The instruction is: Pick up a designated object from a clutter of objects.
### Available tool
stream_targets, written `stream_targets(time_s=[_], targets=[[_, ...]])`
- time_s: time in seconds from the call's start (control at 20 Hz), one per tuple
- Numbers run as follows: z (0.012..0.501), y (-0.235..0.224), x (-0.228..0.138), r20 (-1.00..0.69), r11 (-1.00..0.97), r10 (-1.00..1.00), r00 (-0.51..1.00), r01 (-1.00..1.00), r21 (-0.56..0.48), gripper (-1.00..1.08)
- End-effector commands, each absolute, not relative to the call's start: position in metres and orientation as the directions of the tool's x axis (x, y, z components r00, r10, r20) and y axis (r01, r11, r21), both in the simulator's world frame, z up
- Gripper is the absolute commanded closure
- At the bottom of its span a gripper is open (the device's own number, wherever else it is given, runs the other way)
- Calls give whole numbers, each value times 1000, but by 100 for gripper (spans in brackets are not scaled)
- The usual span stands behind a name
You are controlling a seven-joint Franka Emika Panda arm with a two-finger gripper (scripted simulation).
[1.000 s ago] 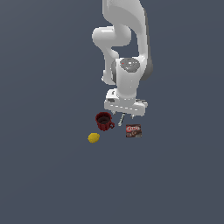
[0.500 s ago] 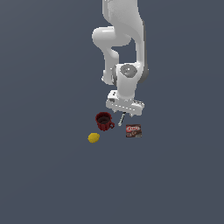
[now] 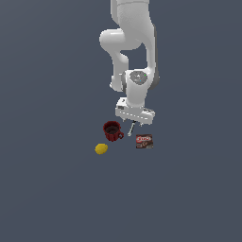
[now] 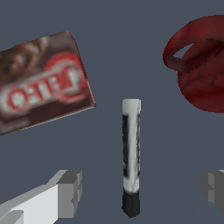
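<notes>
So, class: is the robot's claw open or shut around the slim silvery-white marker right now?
Open. In the wrist view the claw has its fingers spread either side of the slim silvery-white marker, with clear gaps and no contact.

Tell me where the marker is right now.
In the exterior view the marker lies on the floor between the red mug on its left and the brown box on its right, directly under the open gripper; the wrist view shows it between the fingers.

Plain dark grey-blue floor [image 3: 47,189] throughout

Silvery-white marker [image 4: 131,155], dark red mug [image 4: 201,70], yellow lemon [image 3: 101,149].
</notes>
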State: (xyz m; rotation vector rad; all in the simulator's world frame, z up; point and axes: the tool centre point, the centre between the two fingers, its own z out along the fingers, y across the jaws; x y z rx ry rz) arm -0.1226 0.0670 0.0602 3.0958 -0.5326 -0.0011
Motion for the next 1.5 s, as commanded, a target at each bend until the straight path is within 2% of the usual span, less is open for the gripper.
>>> stream_targets(time_s=[0.0, 0.9, 0.95, 1.45], targets=[[59, 67, -123, -1, -942, -334, 942, -334, 0, -92], [14, 67, -124, 0, -942, -336, 942, -336, 0, -92], [14, 67, -124, 0, -942, -336, 942, -336, 0, 108], [14, 67, -124, 0, -942, -336, 942, -336, 0, 108]])
